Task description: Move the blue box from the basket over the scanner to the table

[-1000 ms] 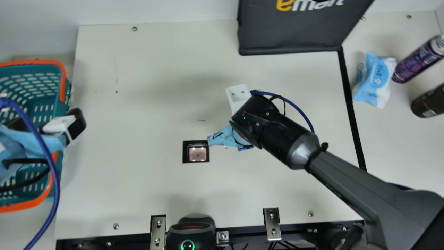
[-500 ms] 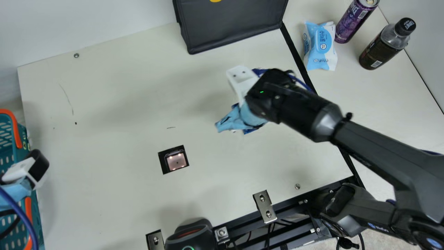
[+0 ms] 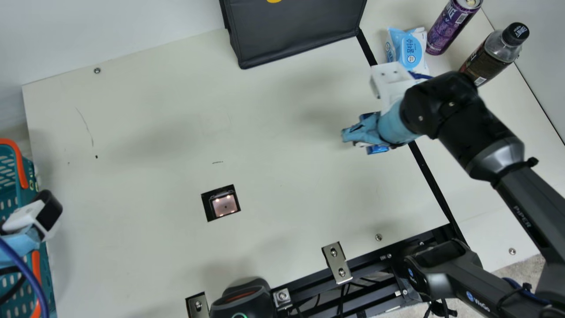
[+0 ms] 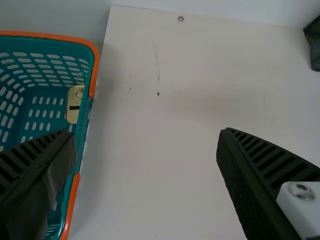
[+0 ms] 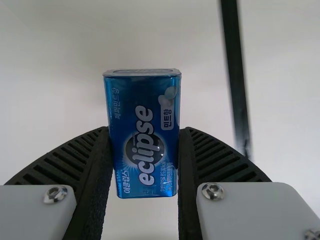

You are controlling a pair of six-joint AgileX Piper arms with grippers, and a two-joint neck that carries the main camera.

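In the main view my right gripper (image 3: 368, 132) hangs above the right part of the table, and an end of the blue box (image 3: 378, 149) pokes out beside it. The right wrist view has the blue box (image 5: 144, 135) held between both ribbed fingers of my right gripper (image 5: 145, 160). My left gripper (image 3: 37, 214) is at the main view's left edge, beside the teal basket (image 3: 27, 174). Its fingers stand wide apart with nothing between them in the left wrist view, where the gripper (image 4: 147, 150) is near the basket (image 4: 86, 107). The scanner (image 3: 224, 205) lies in the table, left of the right gripper.
A black bag (image 3: 295, 31) stands at the back. Beyond the black strip are a wipes pack (image 3: 407, 48), a purple can (image 3: 451, 26) and a dark bottle (image 3: 492, 57). A black device (image 3: 242, 300) sits at the front edge. A flat yellowish piece (image 4: 74, 105) shows at the basket.
The camera turned between the first two earlier pictures. Since half a second ago, my right arm has moved right with the blue box, away from the scanner. My left arm has kept still since then.
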